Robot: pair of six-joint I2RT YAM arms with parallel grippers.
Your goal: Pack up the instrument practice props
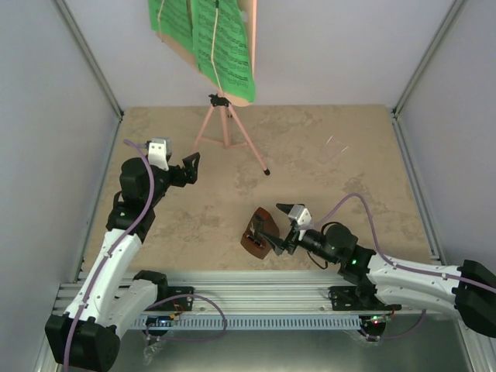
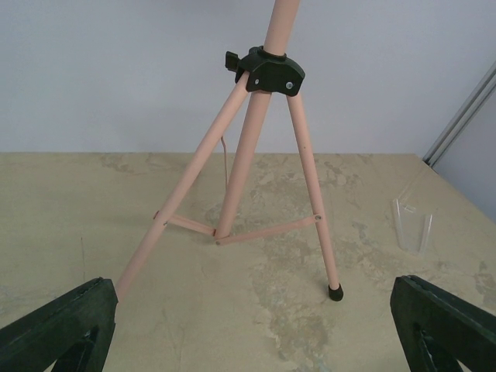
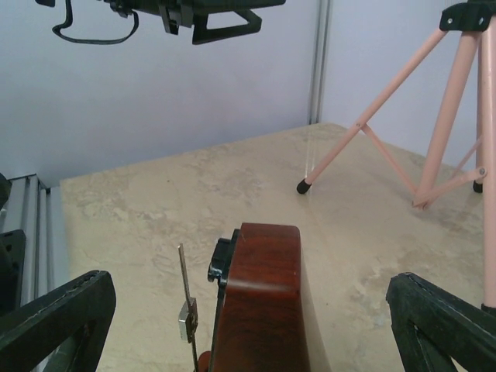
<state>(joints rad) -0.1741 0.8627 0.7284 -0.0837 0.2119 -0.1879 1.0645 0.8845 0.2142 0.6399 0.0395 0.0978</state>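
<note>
The pink music stand (image 1: 226, 124) stands at the back middle on its tripod legs (image 2: 240, 178), with green sheet-music pages (image 1: 209, 39) on its desk. My left gripper (image 1: 191, 169) is open and empty, a short way left of the legs and pointing at them. The brown wooden metronome (image 1: 256, 232) sits near the front middle, its pendulum rod (image 3: 186, 302) showing. My right gripper (image 1: 275, 232) is open, its jaws wide on either side of the metronome (image 3: 260, 302) without touching it. The stand's legs also show in the right wrist view (image 3: 434, 132).
A small clear plastic holder (image 1: 335, 151) stands on the table right of the stand, also in the left wrist view (image 2: 411, 225). Grey walls enclose the beige table (image 1: 349, 194) on three sides. A metal rail (image 1: 256, 298) runs along the near edge.
</note>
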